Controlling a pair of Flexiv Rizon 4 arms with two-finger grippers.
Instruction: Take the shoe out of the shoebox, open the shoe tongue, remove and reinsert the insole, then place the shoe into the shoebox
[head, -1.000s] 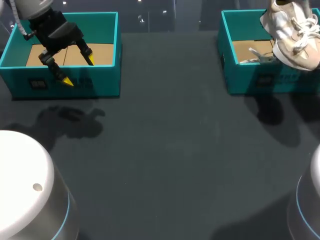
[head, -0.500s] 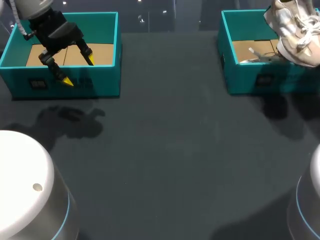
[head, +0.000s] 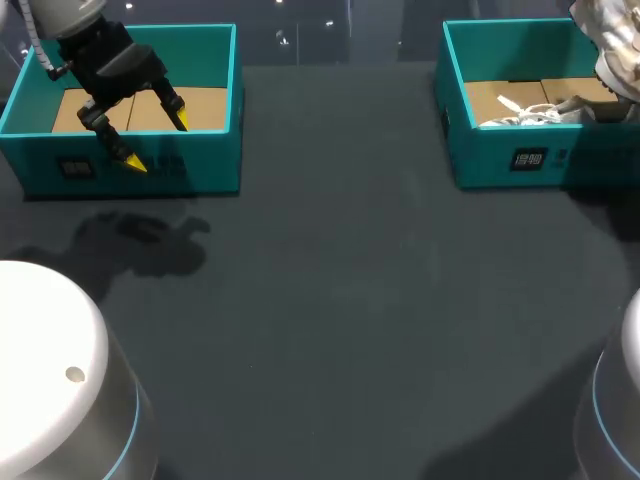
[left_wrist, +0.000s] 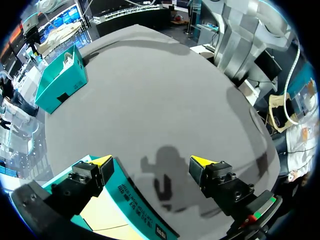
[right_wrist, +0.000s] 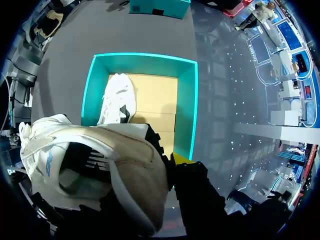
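**Shoe lifted over right box; left claw idle at left box**

- Right claw (right_wrist: 169, 162): pinching the shoe (right_wrist: 95, 160) at its heel collar. One yellow tip shows just outside the collar; the other finger is hidden by the shoe. In the right wrist view the shoe's opening faces the camera and the dark inside is visible.
- The shoe (head: 615, 50) is white and hangs clear of the right shoebox (head: 450, 110), over that box's far right corner. It is cut off by the edge of the head view.
- Right shoebox (right_wrist: 192, 100): teal walls, tan cardboard floor. A second shoe (right_wrist: 116, 100), also white, lies inside along one wall. From the head view its laces (head: 520, 112) spill toward the front wall.
- Left claw (head: 157, 141): spread wide, pinching nothing. It hangs over the front wall of the left shoebox (head: 140, 35), one yellow tip inside the box and one out in front of it.
- Left wrist view agrees: the left claw (left_wrist: 151, 162) is parted over dark bench (left_wrist: 165, 100), with the teal wall of the left shoebox (left_wrist: 127, 192) just beside one finger.
- Left shoebox shows a tan floor with no shoe visible. The two boxes stand well apart at the bench (head: 350, 300) far corners.
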